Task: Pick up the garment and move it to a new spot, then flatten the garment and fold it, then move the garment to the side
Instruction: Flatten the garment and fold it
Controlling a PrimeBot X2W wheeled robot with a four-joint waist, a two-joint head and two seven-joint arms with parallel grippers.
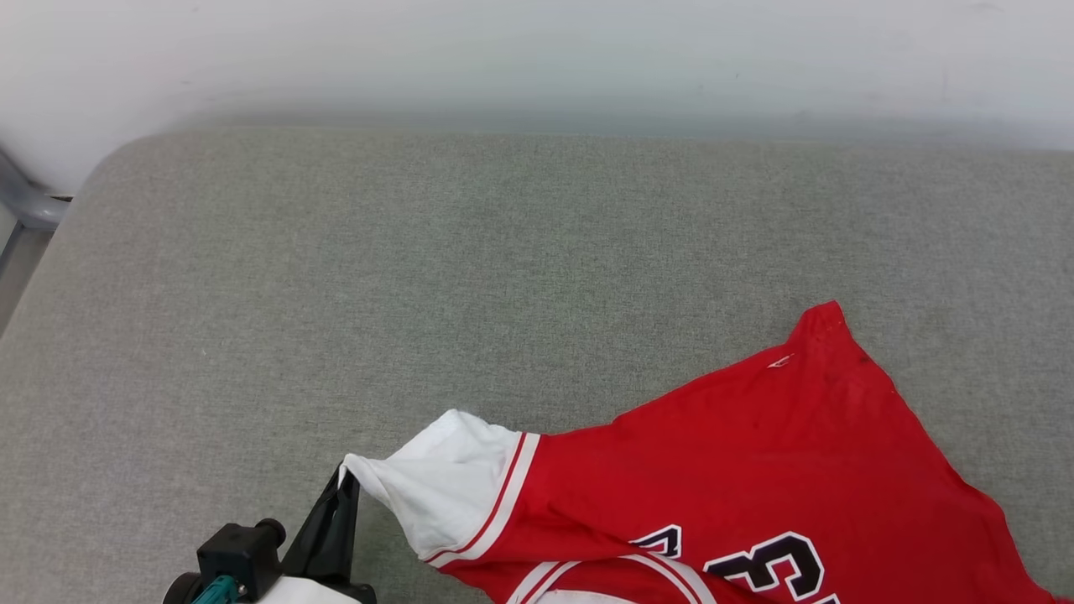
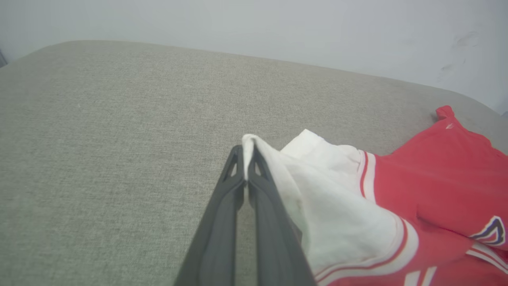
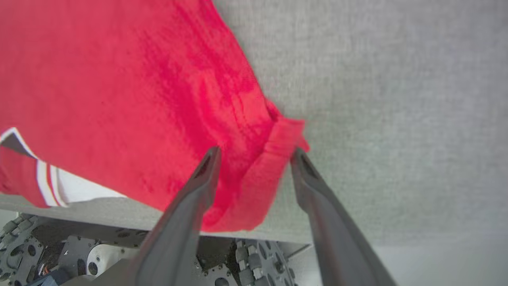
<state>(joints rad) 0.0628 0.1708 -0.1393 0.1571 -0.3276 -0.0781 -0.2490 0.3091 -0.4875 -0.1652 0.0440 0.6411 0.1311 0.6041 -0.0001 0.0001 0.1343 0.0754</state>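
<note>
On the grey surface (image 1: pixel 419 277), your garment (image 1: pixel 755 453) lies at the near right, partly spread. Your left tool (image 2: pixel 247 157) pinches the white sleeve (image 2: pixel 341 214) tip, likely to pull it flat. Your right tool (image 3: pixel 256 153) is spread around the red hem corner (image 3: pixel 278 139), not gripping.

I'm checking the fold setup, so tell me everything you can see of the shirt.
The shirt is red cloth with a white sleeve, red-and-white striped trim and black, white-edged numerals. It lies rumpled on the grey cushion, near its front edge, one red corner pointing toward the wall. The left gripper pinches the sleeve's tip; the right gripper stands open astride a red hem corner.
</note>
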